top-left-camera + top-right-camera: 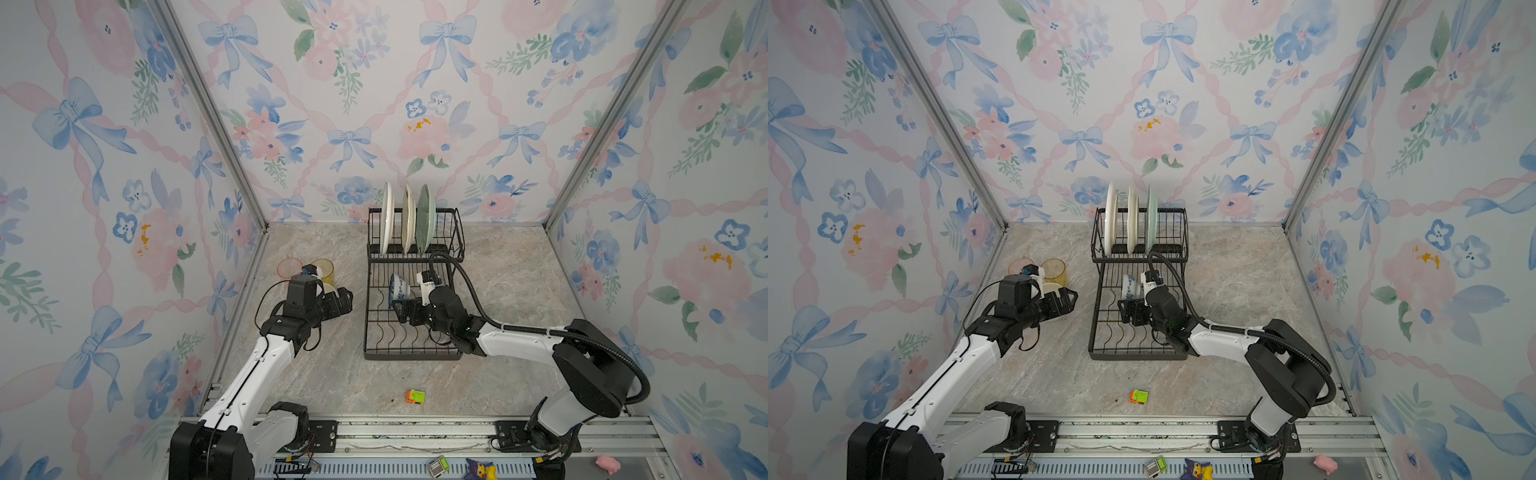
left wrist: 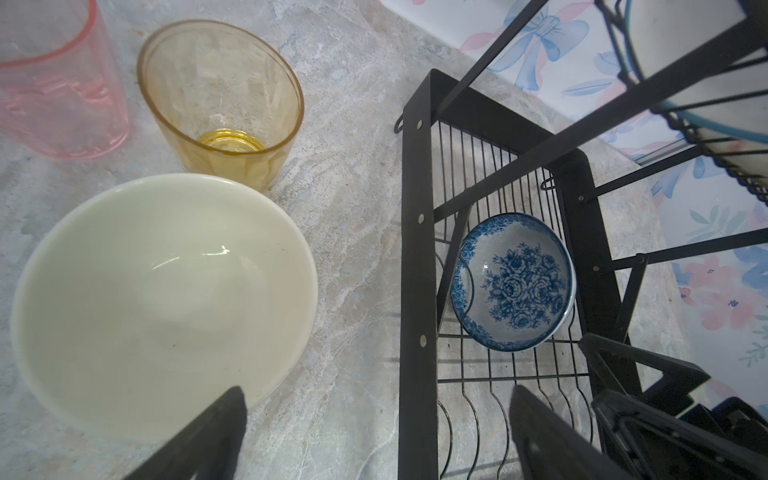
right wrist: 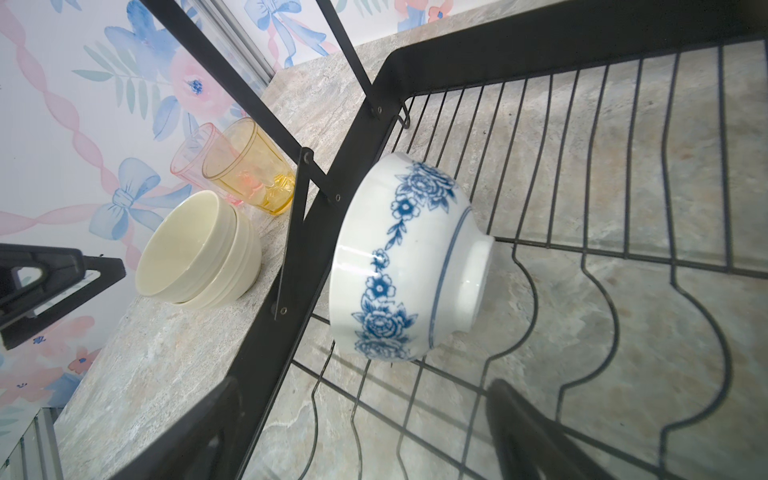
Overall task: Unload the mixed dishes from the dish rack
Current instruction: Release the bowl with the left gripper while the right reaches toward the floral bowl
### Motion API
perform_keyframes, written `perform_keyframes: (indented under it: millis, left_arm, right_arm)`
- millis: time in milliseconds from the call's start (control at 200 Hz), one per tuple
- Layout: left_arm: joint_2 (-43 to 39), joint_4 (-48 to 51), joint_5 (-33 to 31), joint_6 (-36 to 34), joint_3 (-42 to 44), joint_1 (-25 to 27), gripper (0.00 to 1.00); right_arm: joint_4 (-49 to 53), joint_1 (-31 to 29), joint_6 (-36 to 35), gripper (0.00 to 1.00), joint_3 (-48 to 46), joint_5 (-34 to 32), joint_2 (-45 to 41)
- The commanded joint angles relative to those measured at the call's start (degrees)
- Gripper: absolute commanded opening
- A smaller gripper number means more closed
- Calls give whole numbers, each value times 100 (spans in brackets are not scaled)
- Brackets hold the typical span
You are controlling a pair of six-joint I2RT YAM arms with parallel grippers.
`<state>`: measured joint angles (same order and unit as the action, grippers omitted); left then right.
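The right hand (image 3: 365, 386), jaws spread wide and gripping nothing, is hovering over the lower tray of the dish rack (image 1: 411, 354). It is just on the near side of the blue-patterned bowl (image 3: 407, 257), which is standing on edge among the curved wires, untouched. The left hand (image 2: 378, 392), equally wide and empty, is hanging above the tabletop (image 1: 332, 386) left of the rack, close to the white bowl (image 2: 162, 299). In both top views the left arm (image 1: 266, 361) is hiding most of that bowl. Three plates are standing in the raised far basket: a white plate (image 1: 386, 218), a cream plate (image 1: 408, 220) and a pale green plate (image 1: 426, 220), all edge-on, any pattern unreadable. Two tumblers, a pink tumbler (image 2: 58, 83) and an amber tumbler (image 2: 220, 104), are sitting upright on the tabletop beyond the white bowl.
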<state>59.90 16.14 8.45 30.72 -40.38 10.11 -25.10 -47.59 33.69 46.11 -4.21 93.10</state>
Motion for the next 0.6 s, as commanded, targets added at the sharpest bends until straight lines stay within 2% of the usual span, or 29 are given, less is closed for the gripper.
perform_keyframes:
  millis: [0, 595]
  left_arm:
    - [-62, -83, 87, 48, 53, 34, 98]
    - [-40, -85, 148, 101, 52, 83, 98]
  right_arm:
    - [-280, 48, 2, 93, 113, 78, 140]
    - [-687, 38, -249, 85, 213, -141, 689]
